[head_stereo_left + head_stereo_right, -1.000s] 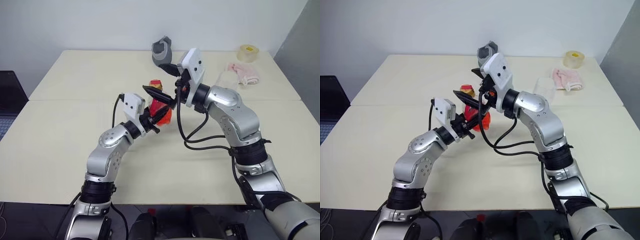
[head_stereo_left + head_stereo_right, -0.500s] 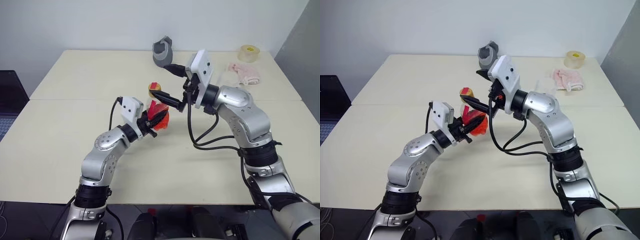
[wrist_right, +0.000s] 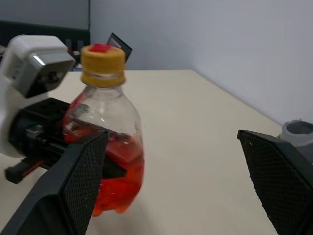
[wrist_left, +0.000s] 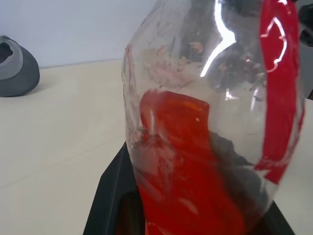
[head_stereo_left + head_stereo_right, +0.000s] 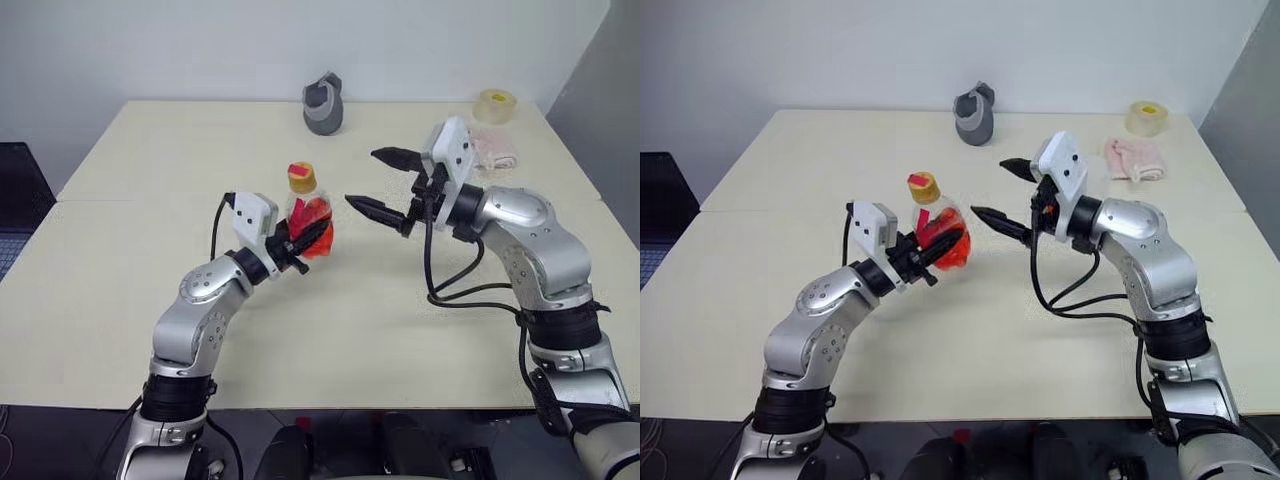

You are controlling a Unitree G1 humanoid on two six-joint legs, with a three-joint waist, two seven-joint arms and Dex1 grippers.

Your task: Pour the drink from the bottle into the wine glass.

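Jaws of the left gripper (image 5: 923, 252) pinch the bottle (image 5: 936, 228) above the table (image 5: 790, 170); the right gripper (image 5: 1009, 197) is spread wide beside it. Cap (image 3: 101, 58) is on, so hold steady and twist it off first.

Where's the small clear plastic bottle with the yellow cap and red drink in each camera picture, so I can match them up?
Left eye view: the small clear plastic bottle is held just left of centre, above the table.
Right eye view: just left of centre.
Left wrist view: close up between that arm's fingers, cap cut off.
Right wrist view: on the left, cap visible, beside the left gripper.
Shared landmark: the grey cup-like object at the table's far edge; the right wrist view catches its edge.
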